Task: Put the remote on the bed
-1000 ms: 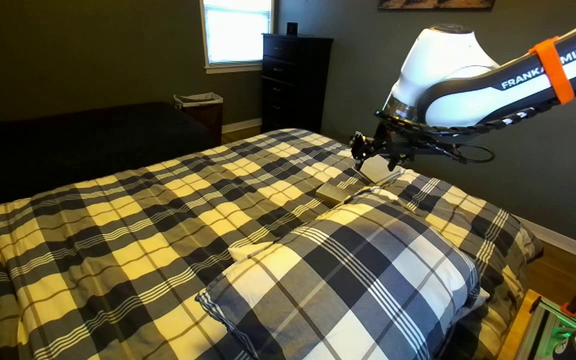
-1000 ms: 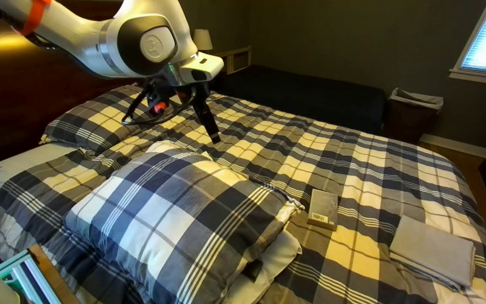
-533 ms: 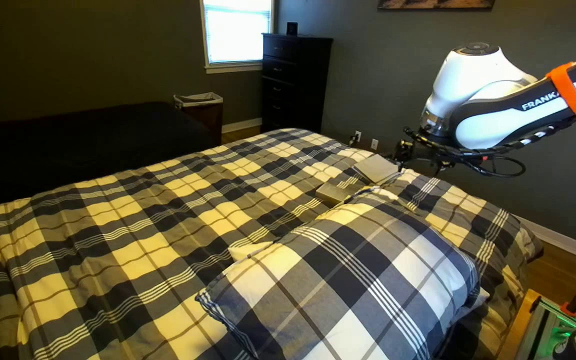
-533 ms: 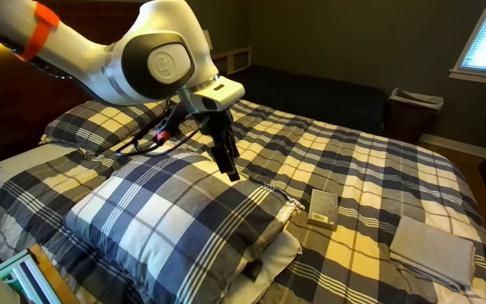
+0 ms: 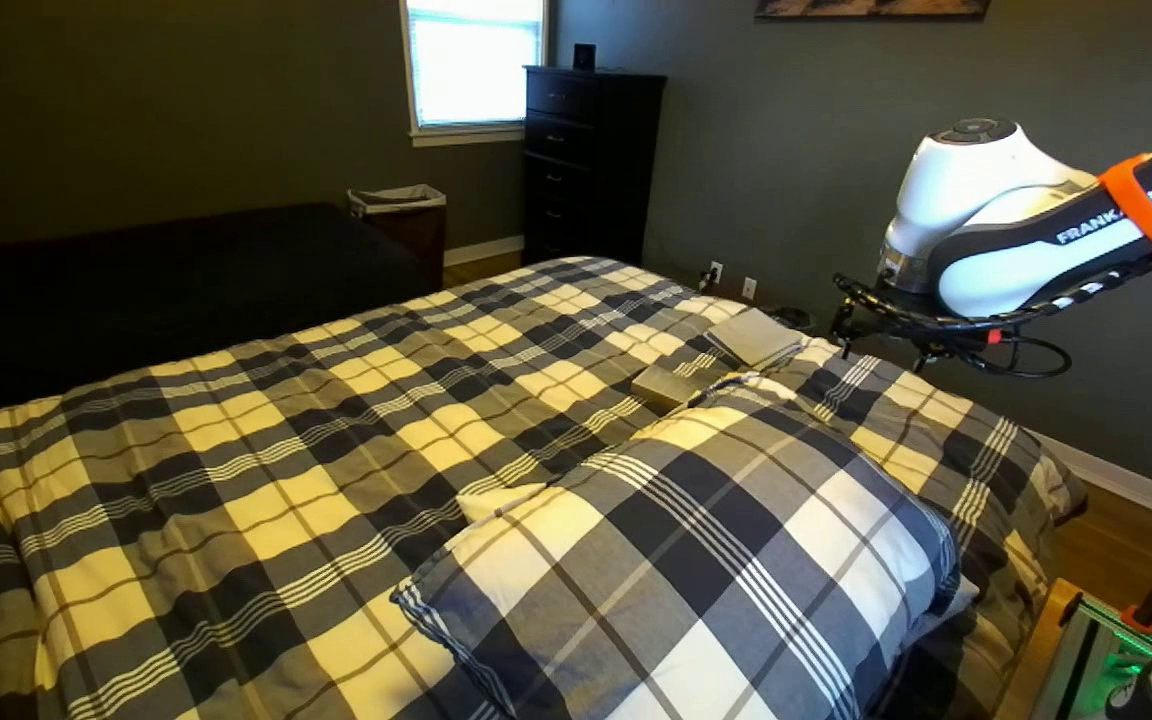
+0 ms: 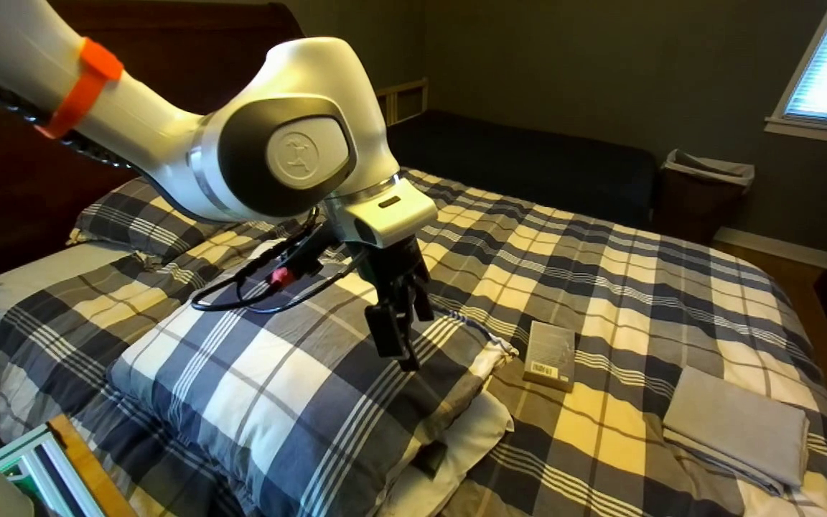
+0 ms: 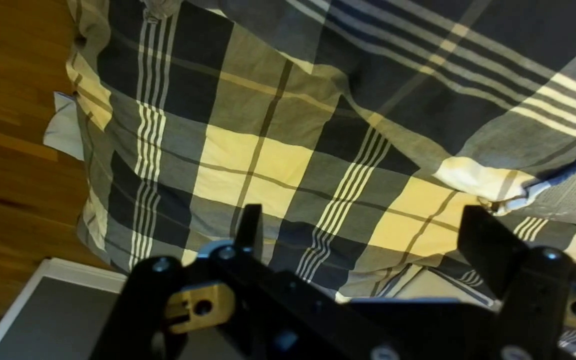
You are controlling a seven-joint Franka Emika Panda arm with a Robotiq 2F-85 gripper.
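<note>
The bed has a yellow, navy and white plaid comforter; it also shows in the other views. A plaid pillow lies on it over a white pillow. A small dark object lies on the white pillow, partly under the plaid one; I cannot tell whether it is the remote. No remote shows clearly elsewhere. My gripper is open and empty, its fingers wide apart in the wrist view. In the exterior views it hangs above the bed, above the plaid pillow's edge.
A flat grey box and a folded grey cloth lie on the bed beyond the pillow. A dark couch stands beyond the bed. A wood-edged stand is beside it. Wood floor shows past the bed's edge.
The arm has moved down, to the right in both exterior views, from above the far part of the bed to above the plaid pillow's edge. The objects on the bed have not moved.
</note>
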